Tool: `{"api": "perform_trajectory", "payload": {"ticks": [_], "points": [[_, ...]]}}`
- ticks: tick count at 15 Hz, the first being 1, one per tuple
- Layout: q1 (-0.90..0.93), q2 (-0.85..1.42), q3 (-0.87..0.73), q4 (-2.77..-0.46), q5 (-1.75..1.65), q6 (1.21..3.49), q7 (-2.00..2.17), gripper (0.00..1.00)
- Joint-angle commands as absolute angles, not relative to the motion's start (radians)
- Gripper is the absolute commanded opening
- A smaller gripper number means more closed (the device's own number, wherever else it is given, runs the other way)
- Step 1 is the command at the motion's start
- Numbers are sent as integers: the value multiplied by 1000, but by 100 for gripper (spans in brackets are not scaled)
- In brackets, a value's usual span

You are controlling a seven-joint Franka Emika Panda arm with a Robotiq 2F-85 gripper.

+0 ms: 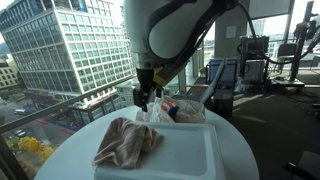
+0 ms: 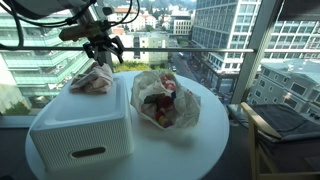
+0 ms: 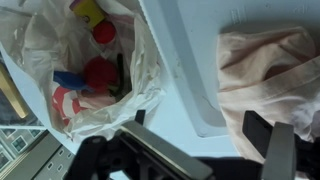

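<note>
On top of a white box (image 2: pixel 80 135), which stands on a round white table (image 2: pixel 205 150) beside tall windows, lies a crumpled pinkish cloth (image 2: pixel 92 80). It rests at one end of the lid, bunched into loose folds, and nothing presses on it. The gripper (image 2: pixel 103 50) hangs just above that end of the box, its jaws spread wide and holding nothing. In the wrist view its two dark fingers (image 3: pixel 275 150) stand well apart at the bottom of the picture, with mostly bare table between them. From there the cloth shows to one side on the lid, and the box's straight edge runs up the middle. On the table just beside the box sits an open, crinkled plastic bag (image 2: pixel 167 100). Inside it are small coloured things: red pieces (image 3: pixel 100 75), a blue one (image 3: pixel 70 80) and a yellow one (image 3: pixel 88 12). What they are is too blurred to tell. In both exterior views the cloth lies clear of the bag, and the gripper touches neither.
</note>
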State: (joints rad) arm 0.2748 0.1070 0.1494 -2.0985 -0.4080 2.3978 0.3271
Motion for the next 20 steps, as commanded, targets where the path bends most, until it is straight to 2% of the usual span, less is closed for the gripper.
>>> {"api": "perform_trajectory", "payload": {"ticks": [1,6,11,16,20], "points": [[246,55,120,-2102,-508,2406,471,100],[181,71,65,-2115,-740,2433,696,100],[129,144,16,-2120,-945,2565,881,100],[124,142,30,-2125,-886,2523,815,100],[119,228,5,-2090,-899,2471,880,100]]}}
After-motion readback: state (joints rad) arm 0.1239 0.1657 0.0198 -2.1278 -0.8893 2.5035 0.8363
